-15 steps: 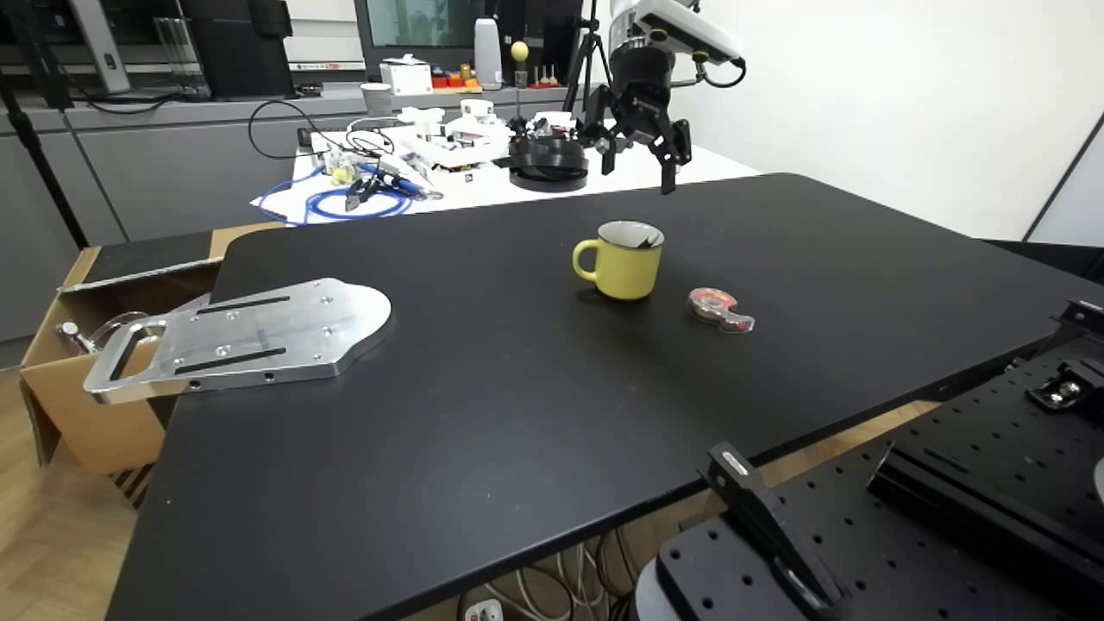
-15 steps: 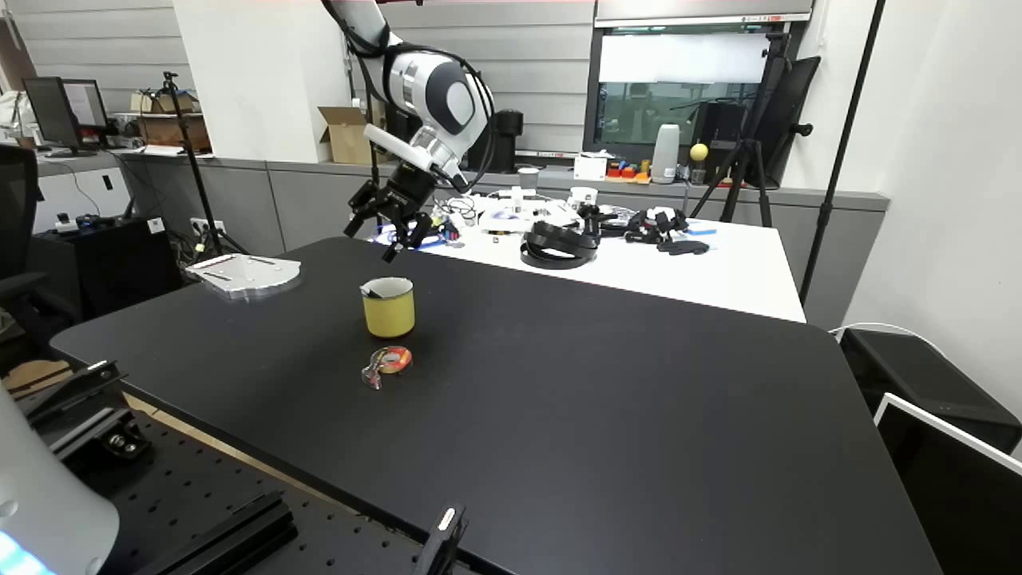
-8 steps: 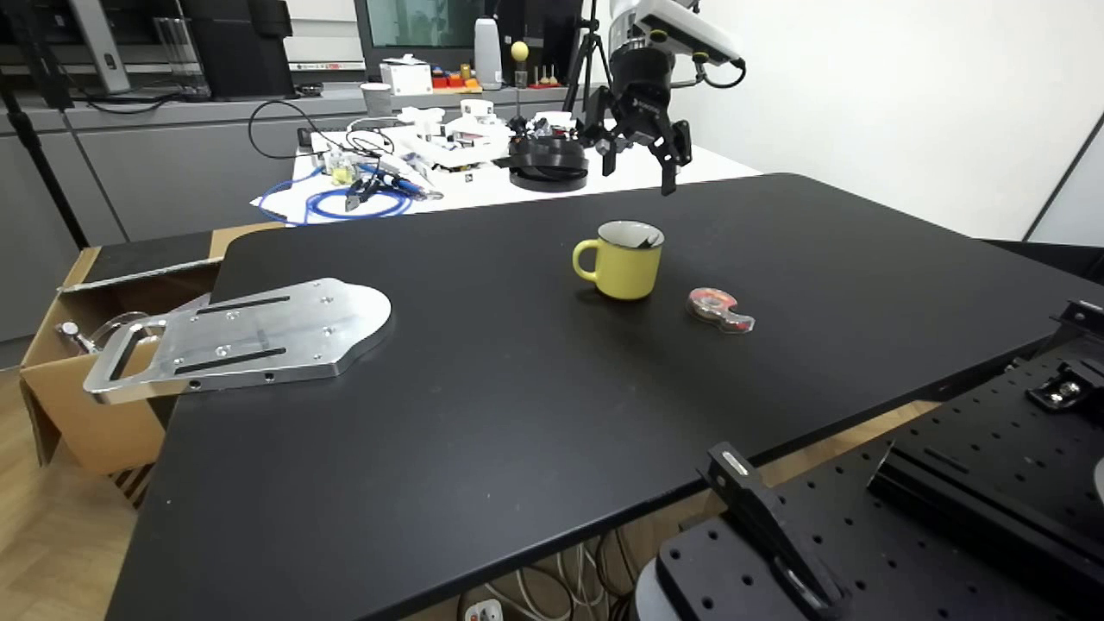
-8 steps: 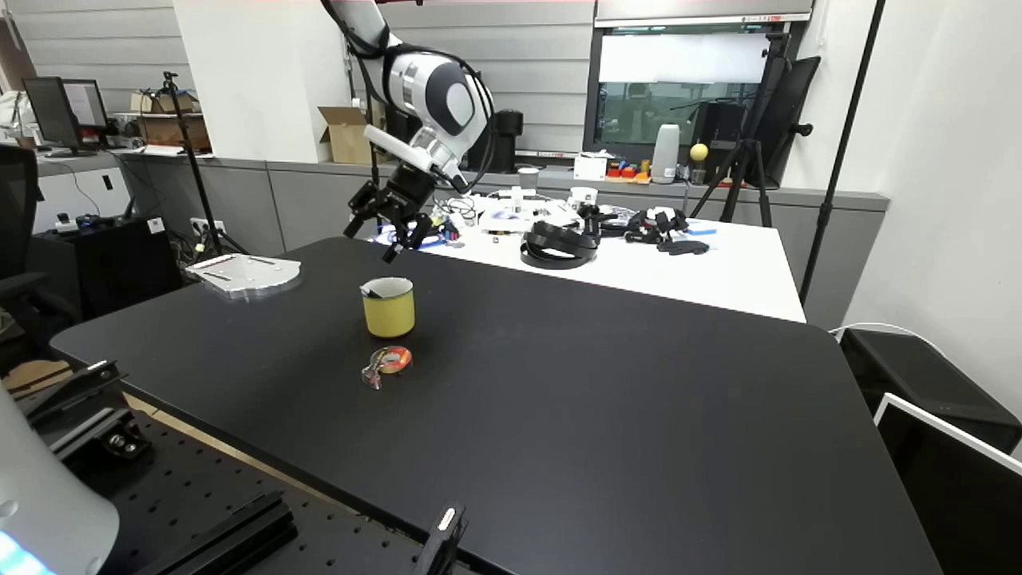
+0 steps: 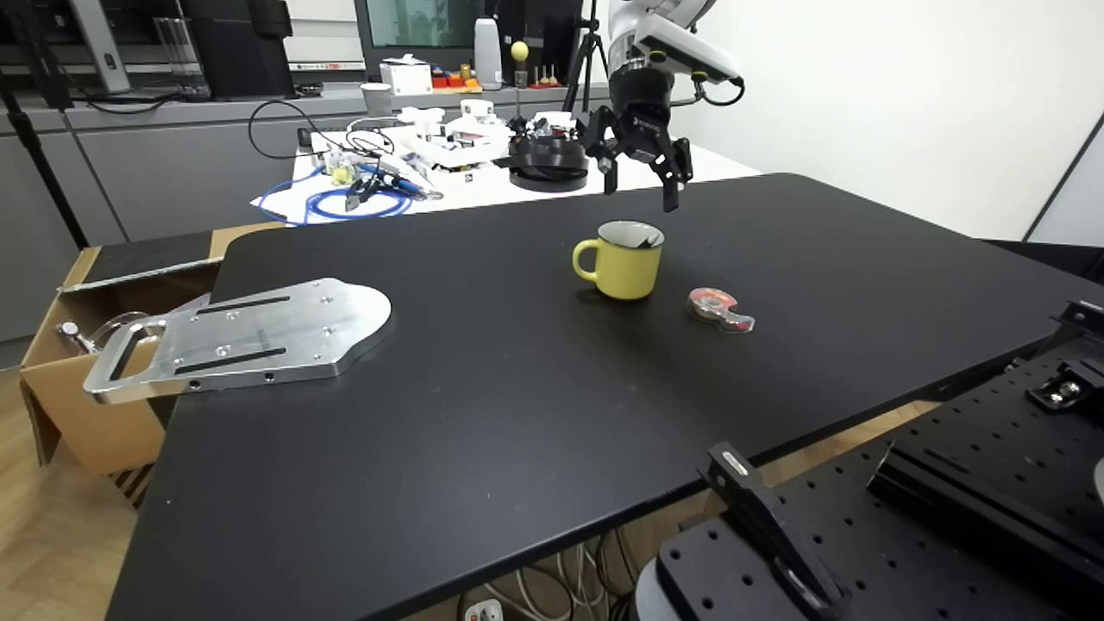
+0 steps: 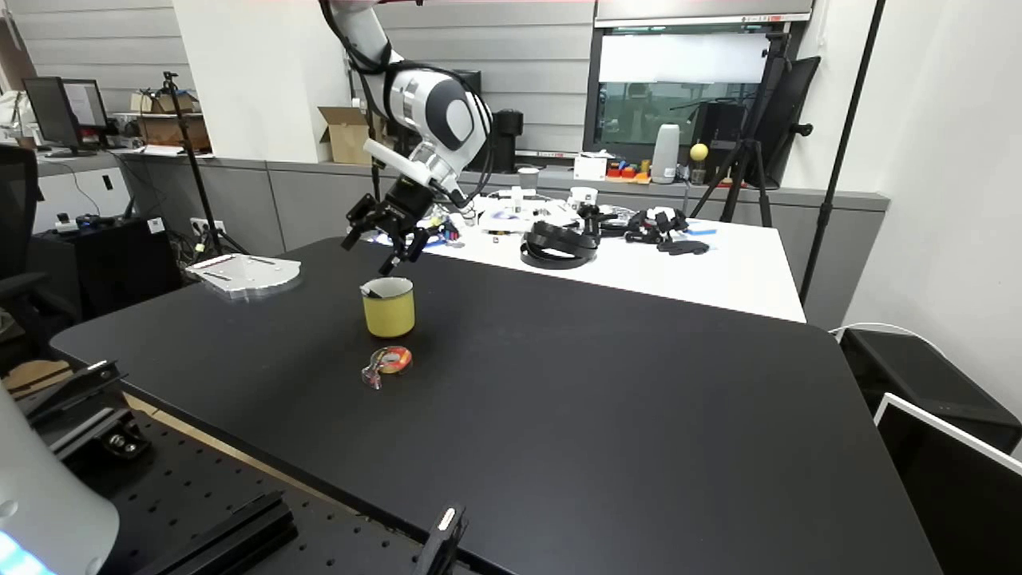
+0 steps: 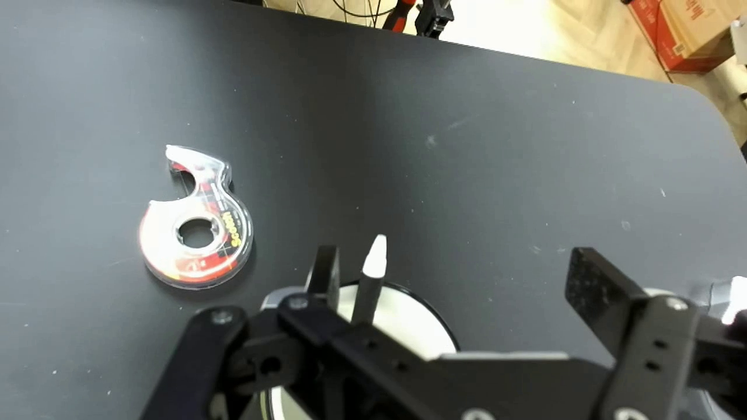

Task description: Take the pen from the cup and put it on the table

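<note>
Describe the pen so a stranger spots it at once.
On the black table stands a handled yellow mug. Inside it is the pen, showing best in the wrist view. Unlike the flat, reddish tape dispenser nearby, it is slim and dark, with a white tapered tip.

Yellow mug [image 5: 624,272] stands upright on black table [image 5: 431,483], dark pen [image 5: 648,242] inside, showing at rim's right side. Gripper [image 5: 640,192] hangs above, apart from mug, fingers spread. Tape dispenser [image 5: 716,308] lies right, nearer. Metal plate [image 5: 259,332] at left overhangs table edge.
</note>
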### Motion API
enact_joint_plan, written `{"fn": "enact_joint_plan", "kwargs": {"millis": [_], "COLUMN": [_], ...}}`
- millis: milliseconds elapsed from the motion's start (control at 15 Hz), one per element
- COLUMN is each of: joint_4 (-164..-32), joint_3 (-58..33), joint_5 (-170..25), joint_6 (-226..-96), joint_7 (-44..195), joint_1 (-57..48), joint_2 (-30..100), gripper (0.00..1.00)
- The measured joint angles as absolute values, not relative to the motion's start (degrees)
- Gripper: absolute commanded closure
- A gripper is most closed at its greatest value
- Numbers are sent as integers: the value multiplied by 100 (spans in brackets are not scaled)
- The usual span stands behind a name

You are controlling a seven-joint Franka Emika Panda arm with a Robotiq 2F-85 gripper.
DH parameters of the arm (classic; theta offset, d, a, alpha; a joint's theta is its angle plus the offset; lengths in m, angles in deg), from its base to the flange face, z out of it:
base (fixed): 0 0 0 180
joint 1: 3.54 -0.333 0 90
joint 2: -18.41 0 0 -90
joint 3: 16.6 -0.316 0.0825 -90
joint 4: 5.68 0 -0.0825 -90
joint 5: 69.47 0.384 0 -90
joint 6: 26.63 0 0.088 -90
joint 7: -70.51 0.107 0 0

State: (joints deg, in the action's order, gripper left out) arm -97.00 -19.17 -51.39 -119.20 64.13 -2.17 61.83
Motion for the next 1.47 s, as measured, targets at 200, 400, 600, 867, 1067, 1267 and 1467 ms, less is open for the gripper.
{"fn": "enact_joint_plan", "kwargs": {"millis": [200,400,600,867,1067,1267,1467], "joint_4": [-9699,-9697,-9697,-9695,-9693,-9693,-9693], "joint_3": [-1914,-1912,-1912,-1912,-1912,-1912,-1912], "joint_5": [-5139,-5140,-5140,-5140,-5140,-5145,-5148], "joint_6": [-11918,-11917,-11917,-11916,-11916,-11916,-11916], "joint_7": [6413,6414,6414,6414,6414,6414,6413], "joint_1": [-215,-213,-213,-213,-213,-213,-213], "joint_2": [6274,6350,6391,6432,6469,6487,6493], "gripper": [0,0,0,0,0,28,49]}}
